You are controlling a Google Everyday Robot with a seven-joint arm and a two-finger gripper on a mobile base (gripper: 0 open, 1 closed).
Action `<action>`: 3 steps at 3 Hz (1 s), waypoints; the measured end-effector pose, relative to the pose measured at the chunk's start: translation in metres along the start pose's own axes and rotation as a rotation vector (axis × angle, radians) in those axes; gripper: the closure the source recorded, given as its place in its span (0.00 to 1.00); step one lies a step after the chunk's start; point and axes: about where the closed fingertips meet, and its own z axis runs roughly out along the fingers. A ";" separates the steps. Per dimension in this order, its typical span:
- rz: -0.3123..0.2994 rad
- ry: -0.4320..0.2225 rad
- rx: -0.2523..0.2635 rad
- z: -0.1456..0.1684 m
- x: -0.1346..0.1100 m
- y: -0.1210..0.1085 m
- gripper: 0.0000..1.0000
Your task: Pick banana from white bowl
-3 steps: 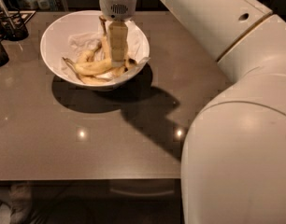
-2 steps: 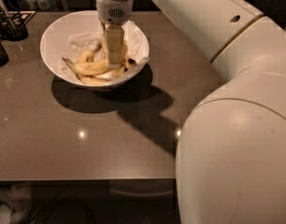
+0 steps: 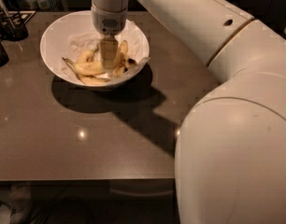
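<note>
Dark worktop (image 3: 87, 143), with the bowl (image 3: 54, 36) at its eleven o'clock. Over the last second the pincer (image 3: 108, 55) has sunk slightly lower among the fruit, just at three o'clock of the banana (image 3: 89, 69), which lies unlifted in the bowl. Open or closed, I cannot tell. The grasp looks close.

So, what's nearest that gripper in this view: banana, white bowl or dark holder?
The gripper is down inside the bowl.
1. banana, right beside it, leftward.
2. white bowl, ringing it.
3. dark holder, table's far-left corner.
</note>
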 end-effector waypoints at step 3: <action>-0.023 0.028 -0.038 0.026 0.001 0.001 0.48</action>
